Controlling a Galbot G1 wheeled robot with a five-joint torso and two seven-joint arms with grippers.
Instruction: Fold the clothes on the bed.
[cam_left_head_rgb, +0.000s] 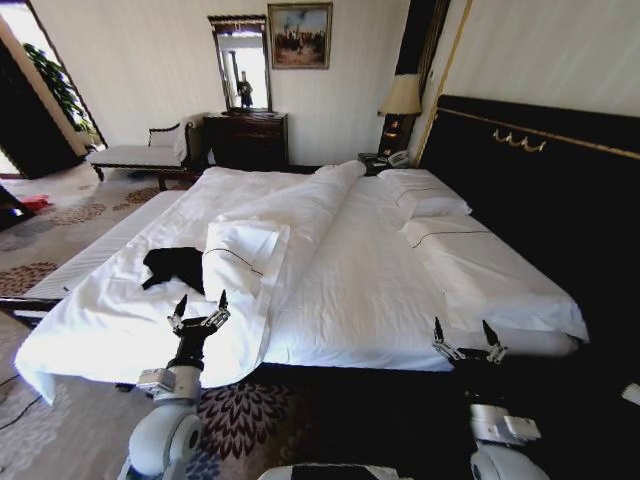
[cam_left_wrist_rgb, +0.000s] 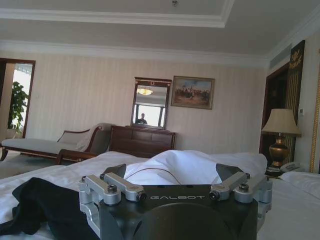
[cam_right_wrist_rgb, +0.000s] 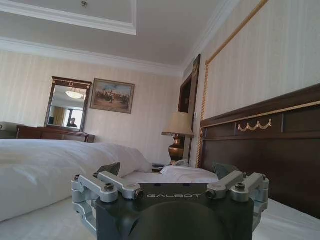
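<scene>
With both my left pincer (cam_left_head_rgb: 199, 309) and right pincer (cam_left_head_rgb: 468, 338) spread apart at the near edge of the large white-sheeted bed (cam_left_head_rgb: 360, 290), I judge I should reach the left one to the crumpled black cotton T-shirt (cam_left_head_rgb: 176, 266) and spread it flat first.

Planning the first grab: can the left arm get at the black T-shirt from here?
Probably yes. The left gripper, open, hovers at the bed's near edge, and the black T-shirt lies just beyond it, partly covered by the folded duvet.

Crumpled black cotton T-shirt (cam_left_head_rgb: 175, 266); large bed with plain white sheets (cam_left_head_rgb: 370, 280); tall dark wooden headboard with gold trim (cam_left_head_rgb: 530, 180); carpet patterned in dark floral medallions (cam_left_head_rgb: 235, 415).
</scene>
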